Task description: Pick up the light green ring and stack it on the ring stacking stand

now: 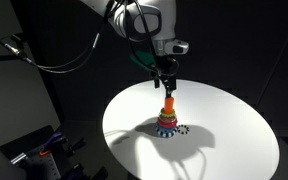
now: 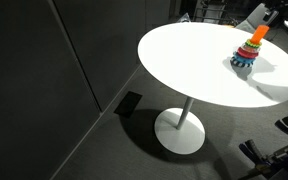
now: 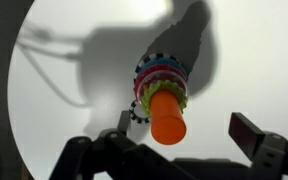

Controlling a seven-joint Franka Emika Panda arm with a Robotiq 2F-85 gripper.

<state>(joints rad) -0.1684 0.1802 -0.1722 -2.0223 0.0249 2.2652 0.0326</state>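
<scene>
The ring stacking stand [image 1: 168, 119] stands near the middle of the round white table [image 1: 234, 135]. It also shows in the other exterior view [image 2: 250, 51] and in the wrist view [image 3: 162, 85]. Its orange peg [image 3: 167, 116] points up at the wrist camera. The light green ring [image 3: 145, 97] sits around the peg on top of the red and teal rings. My gripper [image 1: 165, 84] hangs right above the peg tip. In the wrist view its fingers [image 3: 184, 135] are spread wide on either side of the peg, open and empty.
A black-and-white toothed ring [image 3: 136, 112] lies at the stand's base. The table's edge [image 2: 184, 98] drops to a dark carpeted floor; its white pedestal foot [image 2: 180, 131] is below. Dark curtains stand behind. Equipment sits at the lower left [image 1: 34, 150].
</scene>
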